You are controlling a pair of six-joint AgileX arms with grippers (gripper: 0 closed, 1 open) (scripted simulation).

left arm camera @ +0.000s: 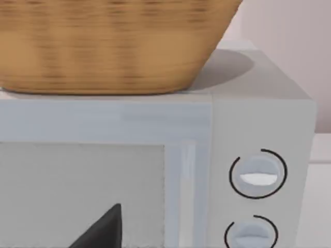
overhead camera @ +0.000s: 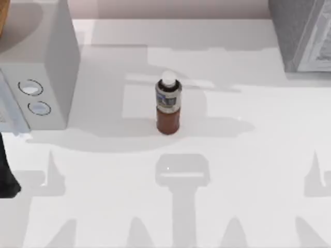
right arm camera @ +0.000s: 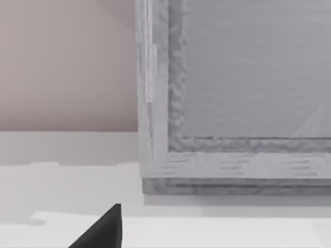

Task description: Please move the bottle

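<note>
The bottle [overhead camera: 168,106] stands upright near the middle of the table, with a white cap, a dark neck, a grey-blue label band and reddish-brown contents. Nothing touches it. A dark piece of my left arm [overhead camera: 6,175] shows at the top view's left edge, far from the bottle. In the left wrist view a dark part of my left gripper [left arm camera: 101,232] sits low in front of the microwave door. In the right wrist view a dark part of my right gripper [right arm camera: 101,232] hangs over the table, facing a grey cabinet.
A grey microwave [overhead camera: 41,67] with two round dials stands at the back left, with a wicker basket [left arm camera: 103,41] on top of it. A grey cabinet [overhead camera: 302,33] stands at the back right. The white table [overhead camera: 248,170] stretches wide in front of the bottle.
</note>
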